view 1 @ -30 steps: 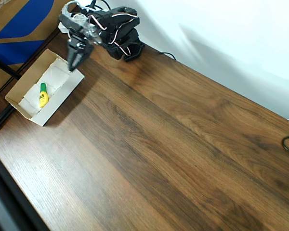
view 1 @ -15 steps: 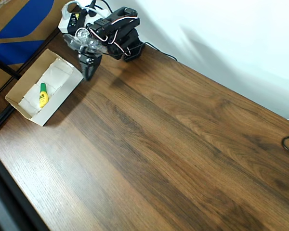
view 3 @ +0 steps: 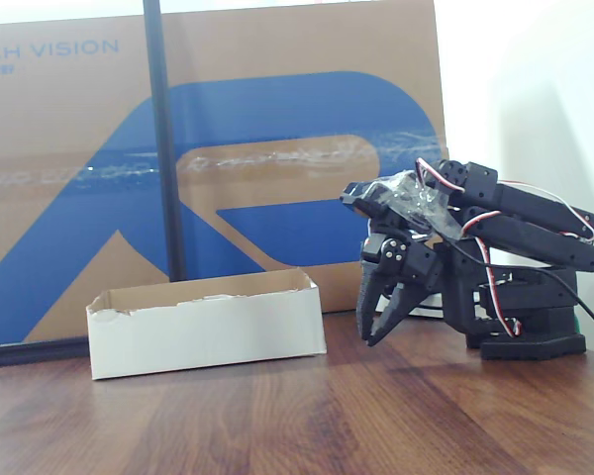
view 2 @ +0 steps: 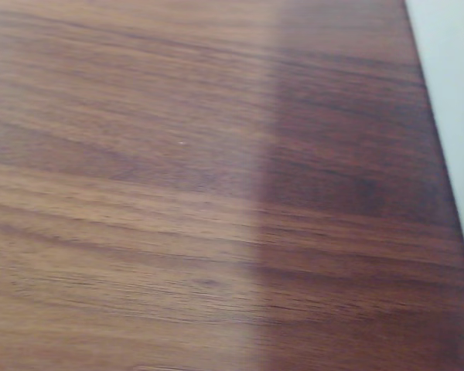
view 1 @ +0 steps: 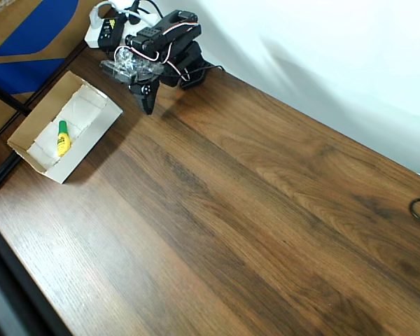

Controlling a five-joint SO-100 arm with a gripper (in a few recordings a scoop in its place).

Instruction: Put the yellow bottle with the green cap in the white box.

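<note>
Gripper has swung off the white box and now hangs over bare table just beside the box's right wall in the overhead view, arm folding back toward its base. Fixed view shows the gripper with jaws nearly together, a thin gap at the tips, nothing held. Yellow bottle with the green cap lies flat inside the box, cap toward the far end. Placement looks finished, arm retreating. A second earlier the gripper hung over the box's far corner; bottle hasn't moved since
</note>
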